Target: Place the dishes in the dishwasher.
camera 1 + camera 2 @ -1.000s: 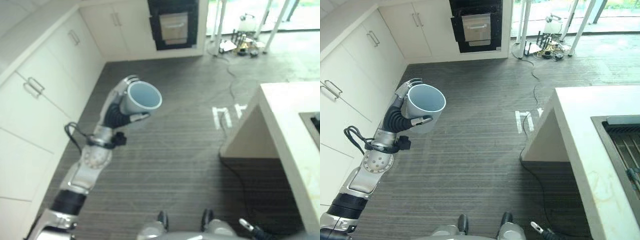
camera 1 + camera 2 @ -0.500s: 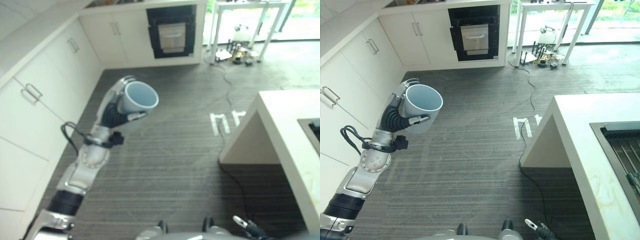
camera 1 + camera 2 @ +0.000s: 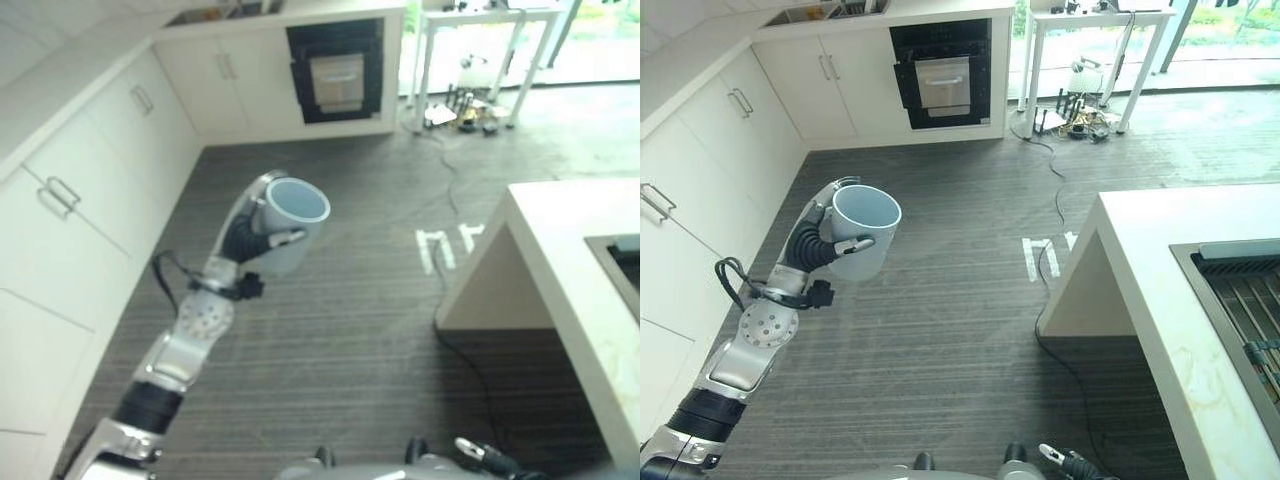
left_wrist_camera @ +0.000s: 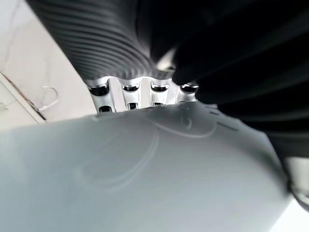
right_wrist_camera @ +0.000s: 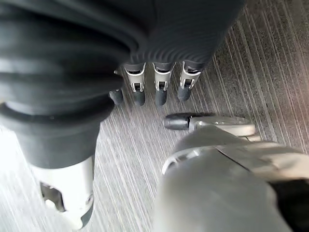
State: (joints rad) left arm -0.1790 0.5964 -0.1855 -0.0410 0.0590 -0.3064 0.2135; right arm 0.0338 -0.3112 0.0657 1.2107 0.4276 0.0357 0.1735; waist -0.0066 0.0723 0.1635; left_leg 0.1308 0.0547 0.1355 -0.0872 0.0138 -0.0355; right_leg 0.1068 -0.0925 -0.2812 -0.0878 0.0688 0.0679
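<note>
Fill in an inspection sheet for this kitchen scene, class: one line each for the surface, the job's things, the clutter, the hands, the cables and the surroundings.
Surface: dark striped floor; pale island counter at the robot's right, with a sink set in it.
Job's things: one light blue cup, upright with its mouth open upward, held above the floor.
Clutter: small items under a white table on the far side, too small to tell.
Hands: left hand curled round the cup; right hand hangs over the floor, fingers relaxed, holding nothing.
Cables: a cord runs across the floor past the island.
Surroundings: white cabinets at the left, a dark built-in appliance in the far wall.
</note>
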